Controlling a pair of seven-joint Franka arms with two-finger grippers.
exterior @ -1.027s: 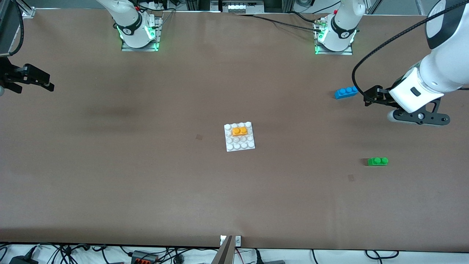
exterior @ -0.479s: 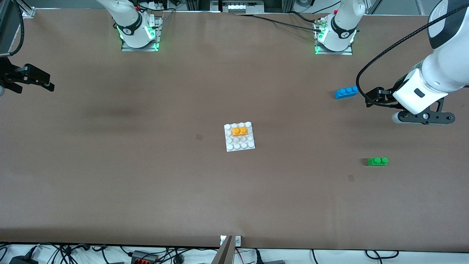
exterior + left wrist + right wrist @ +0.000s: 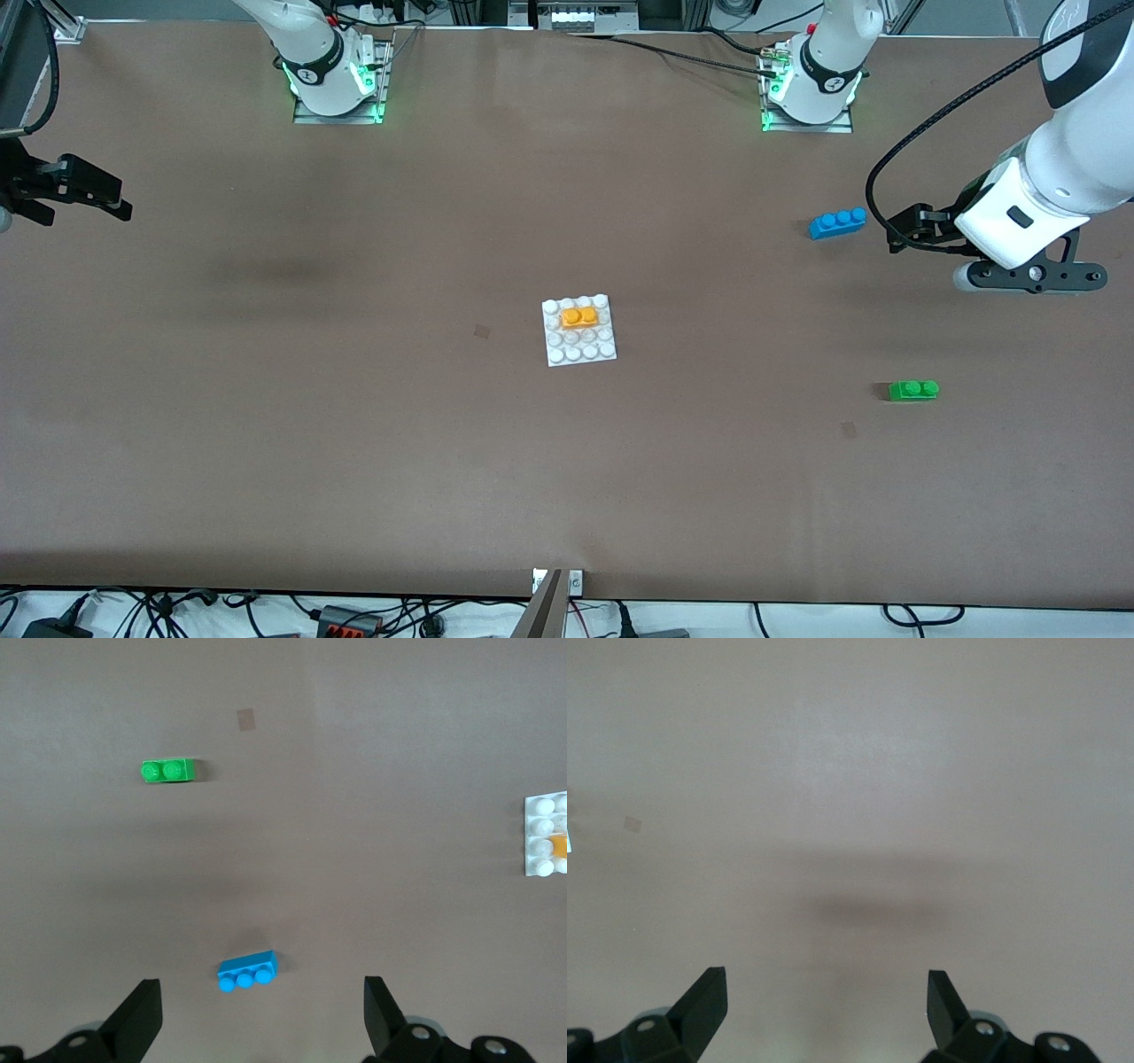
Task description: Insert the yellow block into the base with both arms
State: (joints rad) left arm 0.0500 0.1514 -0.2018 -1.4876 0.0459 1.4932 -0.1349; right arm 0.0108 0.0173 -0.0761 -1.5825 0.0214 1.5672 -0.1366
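Note:
The yellow block point(image 3: 578, 316) sits pressed on the studs of the white base point(image 3: 576, 354) at mid-table, in the base's second row from the robots. No gripper touches either. My left gripper point(image 3: 893, 233) hangs open and empty over the table toward the left arm's end, beside the blue brick. In the left wrist view its fingers point(image 3: 142, 1014) stand wide apart, and the base point(image 3: 539, 828) with a sliver of yellow block point(image 3: 560, 847) shows at the frame's edge. My right gripper point(image 3: 120, 198) waits open over the right arm's end of the table, and the right gripper point(image 3: 826, 979) sees only bare table.
A blue three-stud brick point(image 3: 836, 222) lies close to the left gripper. A green two-stud brick point(image 3: 913, 389) lies nearer the front camera than it. Both also show in the left wrist view, blue brick point(image 3: 249, 970) and green brick point(image 3: 168, 771). Cables run along the table's front edge.
The left arm has barely moved and still hangs beside the blue brick. The right arm, the block and the base have not moved.

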